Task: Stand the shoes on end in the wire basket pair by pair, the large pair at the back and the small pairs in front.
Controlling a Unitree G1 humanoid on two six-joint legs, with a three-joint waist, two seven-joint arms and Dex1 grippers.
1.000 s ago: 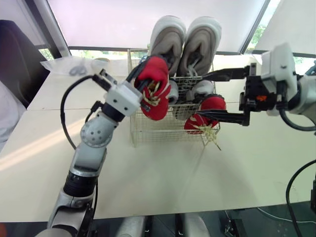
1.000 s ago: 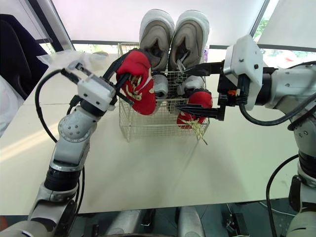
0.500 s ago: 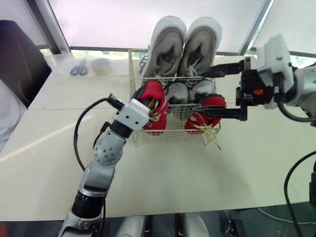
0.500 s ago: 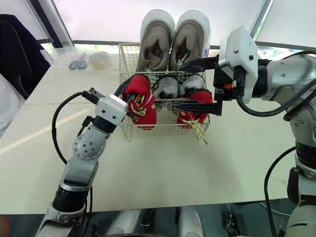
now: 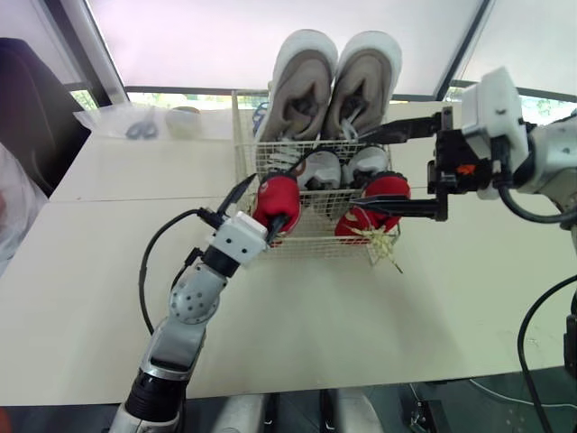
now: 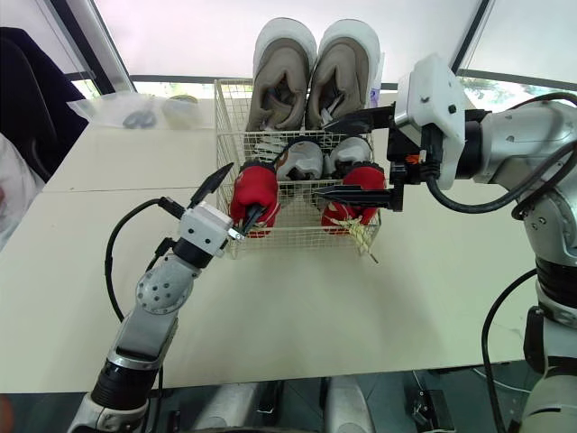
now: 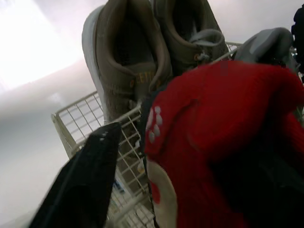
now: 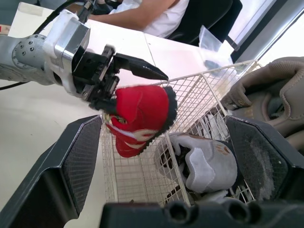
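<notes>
The wire basket point(image 5: 317, 244) holds the large beige pair point(image 5: 338, 81) on end at the back and a small grey pair point(image 5: 347, 167) in the middle. A red shoe point(image 5: 281, 194) stands in its front left corner and another red shoe point(image 5: 377, 200) in the front right, laces hanging through the mesh. My left gripper point(image 5: 262, 204) is open at the left red shoe, one finger point(image 7: 85, 180) outside it and the other reaching into its opening. My right gripper point(image 5: 353, 174) hangs open over the basket's right side, its fingers point(image 8: 76, 161) spread wide with nothing between them.
A clear plastic bag point(image 5: 135, 122) with scissors lies at the table's back left. A dark chair point(image 5: 27, 99) stands left of the table. A person in a white shirt point(image 8: 142, 14) sits beyond the table's left side. The table's front half lies bare.
My left arm lowered the red shoe from above the basket into its front left corner, then the jaws opened off it. The right gripper stayed nearly still.
</notes>
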